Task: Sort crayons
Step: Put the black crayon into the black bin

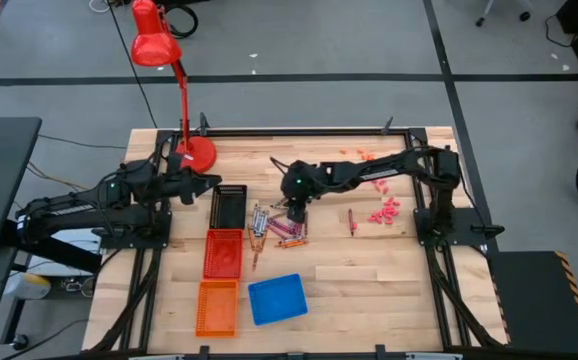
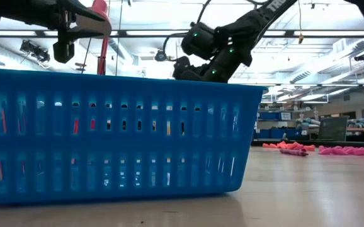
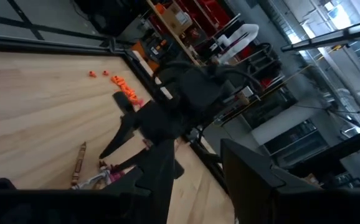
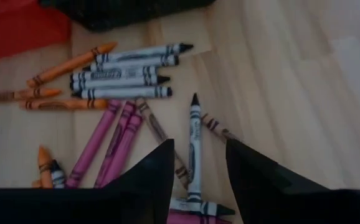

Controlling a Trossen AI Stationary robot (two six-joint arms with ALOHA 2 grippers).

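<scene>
Table (image 1: pixel 369 290) is pale planked wood, smooth matt finish. Blue basket (image 2: pixel 106 139) is slotted plastic, slightly glossy. Crayons (image 4: pixel 121 74) are paper-wrapped wax, matt; red lamp (image 1: pixel 154 45) shade glossy.

Two robot arms, both dark — close to matt black throughout. Each is a chain of slim, boxy links joined by rounded joint housings. The left arm (image 1: pixel 109 195) and the right arm (image 1: pixel 369 170) each carry a small green light on a housing near the wrist. Black cables loop loosely beside the right arm's upper links. The right end effector (image 4: pixel 197 168) ends in two flat, dark, wedge-shaped fingers (image 4: pixel 149 177) with plain, smooth faces; the left end effector (image 3: pixel 195 174) looks much the same, though its fingers are blurred.
</scene>
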